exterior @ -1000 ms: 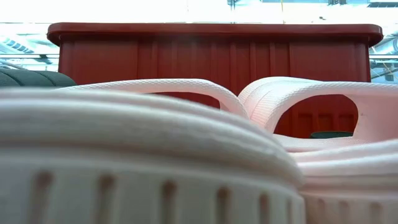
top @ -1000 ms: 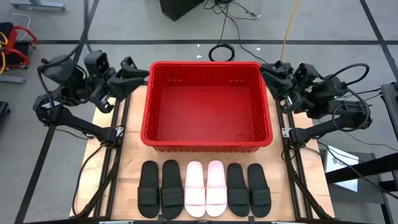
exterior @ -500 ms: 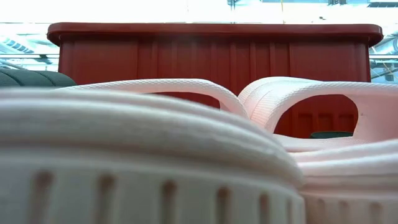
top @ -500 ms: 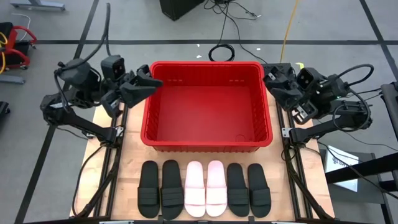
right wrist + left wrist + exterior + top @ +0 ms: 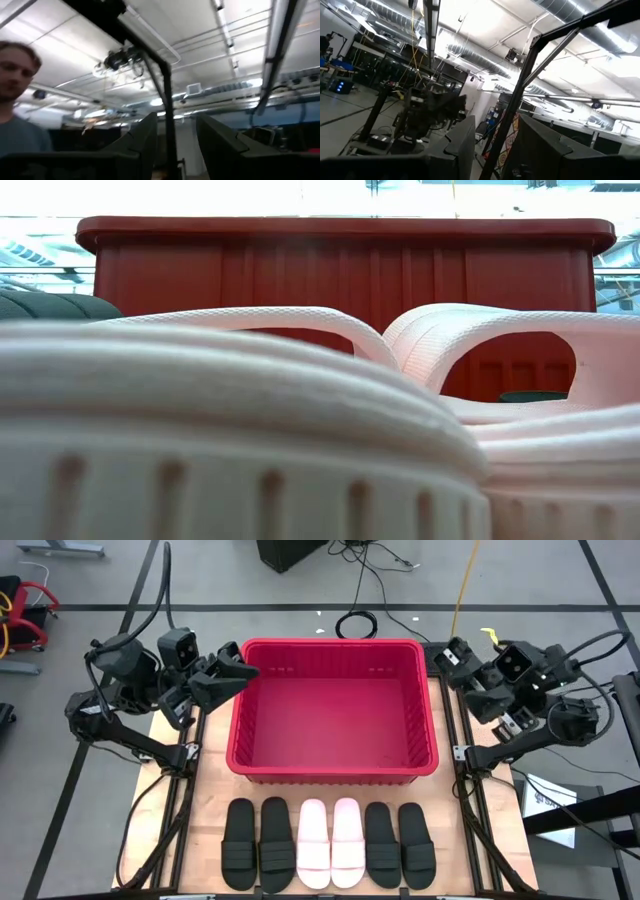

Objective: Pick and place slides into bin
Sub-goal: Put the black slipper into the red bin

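Note:
The red bin [image 5: 333, 772] stands at the table's middle; the low view shows its near wall [image 5: 340, 270]. Six slides lie in a row along the near edge, soles on the table: two black [image 5: 239, 843] [image 5: 277, 843], two pale pink [image 5: 313, 842] [image 5: 347, 841], two black [image 5: 381, 843] [image 5: 416, 843]. The pink ones [image 5: 480, 360] fill the low view. My left gripper [image 5: 226, 674] is open beside the bin's far left corner, its fingers pointing toward the bin. My right gripper [image 5: 458, 662] is open beyond the bin's far right corner. Both wrist views look up at the ceiling past open, empty fingers [image 5: 465, 145] [image 5: 145, 140].
Dark frame rails [image 5: 190, 790] [image 5: 470, 790] run along the table's left and right sides. Bare wood [image 5: 205, 810] lies between the bin and the slides. A person [image 5: 17, 105] shows in the right wrist view, beyond the table.
My left gripper has moved toward the table's right edge, up to the bin's far left corner. My right gripper has drawn back from the bin toward the table's right edge. The slides and the bin have stayed in place.

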Controlling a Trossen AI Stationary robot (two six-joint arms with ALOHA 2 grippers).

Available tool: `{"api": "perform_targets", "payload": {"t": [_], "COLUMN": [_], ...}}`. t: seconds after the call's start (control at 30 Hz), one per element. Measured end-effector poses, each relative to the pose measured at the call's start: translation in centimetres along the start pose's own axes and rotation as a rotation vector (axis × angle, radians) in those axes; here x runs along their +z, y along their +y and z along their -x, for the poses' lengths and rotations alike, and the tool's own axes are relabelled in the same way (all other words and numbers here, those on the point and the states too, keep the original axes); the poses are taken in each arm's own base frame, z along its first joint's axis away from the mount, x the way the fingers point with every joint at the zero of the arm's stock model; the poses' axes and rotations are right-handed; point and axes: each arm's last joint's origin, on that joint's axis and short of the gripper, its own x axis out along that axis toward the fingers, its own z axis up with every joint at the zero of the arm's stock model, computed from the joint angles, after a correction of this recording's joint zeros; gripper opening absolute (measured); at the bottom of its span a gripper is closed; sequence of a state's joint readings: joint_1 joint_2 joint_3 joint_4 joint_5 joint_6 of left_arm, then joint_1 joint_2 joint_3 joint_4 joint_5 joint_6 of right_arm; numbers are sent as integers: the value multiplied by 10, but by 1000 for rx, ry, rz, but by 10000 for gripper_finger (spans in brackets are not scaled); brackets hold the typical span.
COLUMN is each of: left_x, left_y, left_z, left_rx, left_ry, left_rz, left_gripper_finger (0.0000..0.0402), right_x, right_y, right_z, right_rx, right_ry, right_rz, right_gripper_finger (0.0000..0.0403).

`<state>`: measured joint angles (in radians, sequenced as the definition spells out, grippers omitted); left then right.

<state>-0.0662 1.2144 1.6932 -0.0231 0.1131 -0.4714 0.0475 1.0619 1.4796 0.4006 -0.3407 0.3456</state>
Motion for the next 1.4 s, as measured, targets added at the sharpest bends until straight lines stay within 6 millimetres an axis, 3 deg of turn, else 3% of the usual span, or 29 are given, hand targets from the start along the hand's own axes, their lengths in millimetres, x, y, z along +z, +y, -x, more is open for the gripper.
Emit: {"api": "perform_targets", "payload": {"t": [0.33, 0.73, 0.93, 1.1, 1.4], "left_x": [-1, -1, 0, -2, -6], "left_y": [0, 0, 0, 1, 3], "left_z": [0, 0, 0, 0, 0], "left_rx": [1, 2, 2, 8, 36], "left_ry": [3, 4, 4, 15, 55], "left_rz": [1, 1, 1, 2, -8], "left_gripper_finger": [152, 152, 152, 152, 152], "right_x": [11, 40, 23, 4, -34], "right_y": [0, 5, 1, 1, 17], "right_z": [-29, -44, -39, -21, -4], "right_rx": [136, 105, 36, -25, -52], "right_ry": [245, 494, 727, 972, 1385], "right_rz": [-114, -80, -186, -286, -533], "right_gripper_finger": [130, 130, 130, 130, 130]}}
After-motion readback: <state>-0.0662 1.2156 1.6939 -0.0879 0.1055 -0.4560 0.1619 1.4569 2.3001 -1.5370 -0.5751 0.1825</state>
